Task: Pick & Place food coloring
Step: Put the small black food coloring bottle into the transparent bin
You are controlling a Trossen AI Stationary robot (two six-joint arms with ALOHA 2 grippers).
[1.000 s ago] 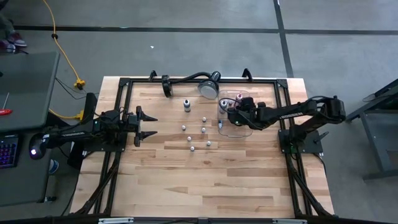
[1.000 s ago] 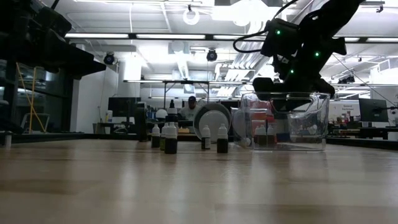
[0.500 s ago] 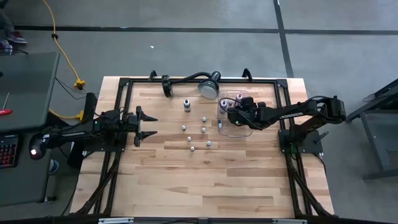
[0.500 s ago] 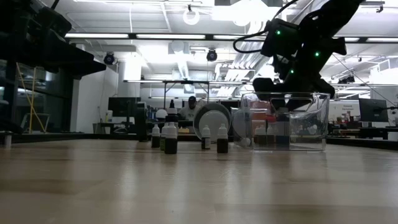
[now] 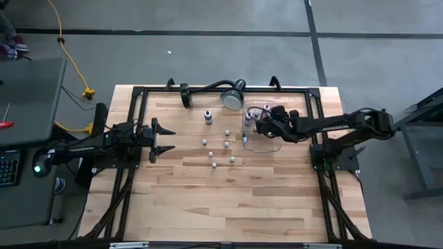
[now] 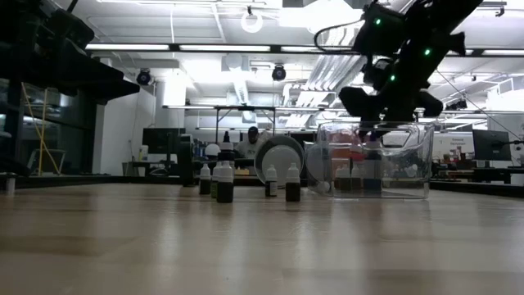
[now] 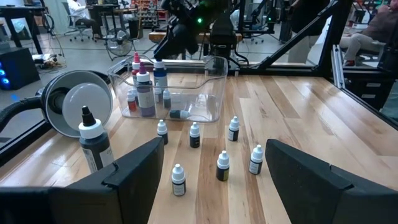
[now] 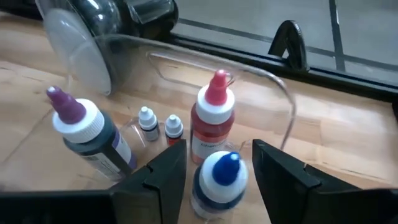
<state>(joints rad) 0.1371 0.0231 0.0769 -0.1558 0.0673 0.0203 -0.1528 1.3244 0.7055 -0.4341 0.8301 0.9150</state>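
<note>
The food coloring bottle with the blue cap (image 8: pixel 219 174) is being released upright into the clear tray (image 5: pixel 273 144), framed loosely by the right pincer (image 8: pixel 214 163), whose jaws are parted. A lift clear is called for next, then a reach for the small bottles on the bench (image 5: pixel 220 155). The left pincer (image 5: pixel 163 139) is held wide and empty near the bench's left edge.

White-capped food coloring (image 7: pixel 223 167) bodies look dark; clear tray (image 7: pixel 214 93); pale wood table (image 5: pixel 228 194).

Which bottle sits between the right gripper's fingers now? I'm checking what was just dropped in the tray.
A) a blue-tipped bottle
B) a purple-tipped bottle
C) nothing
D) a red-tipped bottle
A: in the right wrist view the blue-tipped bottle stands between the open fingers of the right gripper, inside the clear tray; the red-tipped bottle and purple-tipped bottle stand farther off.
</note>
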